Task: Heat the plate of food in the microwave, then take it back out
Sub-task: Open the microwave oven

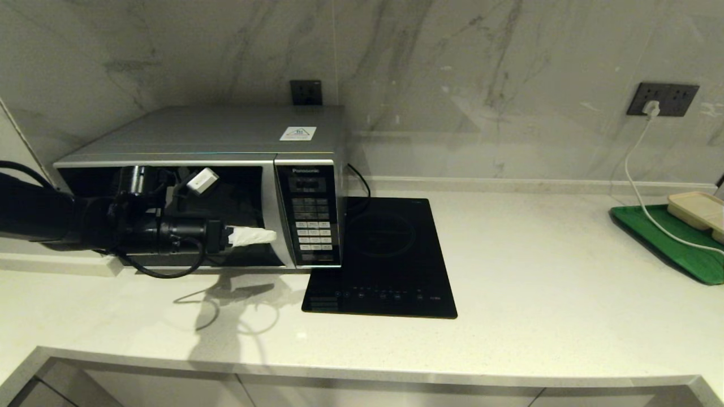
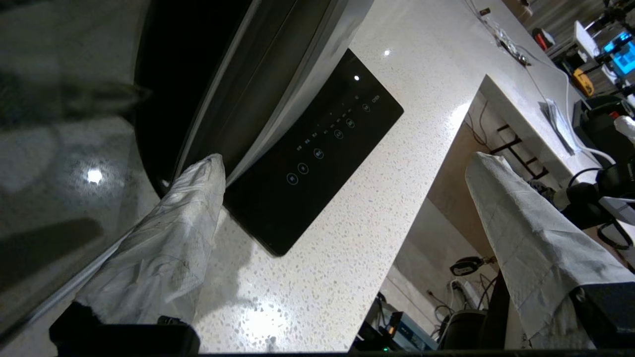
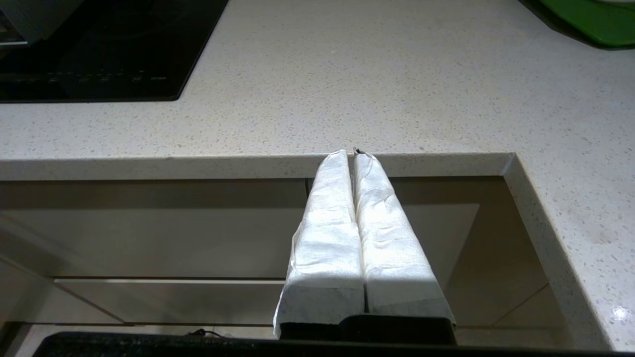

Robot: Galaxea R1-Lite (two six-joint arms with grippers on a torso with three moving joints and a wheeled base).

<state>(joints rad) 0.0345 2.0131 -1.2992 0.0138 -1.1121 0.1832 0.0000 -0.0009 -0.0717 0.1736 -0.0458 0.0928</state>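
Fingers (image 2: 168, 248) of the left gripper (image 1: 251, 236), wrapped in white cloth, stand spread wide with nothing between them — level in front of the dark glass door of the microwave (image 1: 226, 135), one tip close by the door's edge next to the keypad panel (image 1: 311, 226). The plate of food is likely the beige tray at the far right. That silver microwave sits at the left end of a pale speckled stone counter (image 1: 537, 271), against a marble-veined wall (image 1: 452, 68). A flat black induction hob (image 1: 384, 260) lies just beside it on the right. At the far right edge rests a green board (image 1: 673, 243) carrying that beige tray (image 1: 698, 206); a white cable (image 1: 636, 169) runs across them from a wall socket (image 1: 662, 99). Another socket (image 1: 306, 92) sits behind the microwave. The right gripper (image 3: 353, 153) hangs below the counter's front lip — its two wrapped fingers pressed together, gripping nothing.
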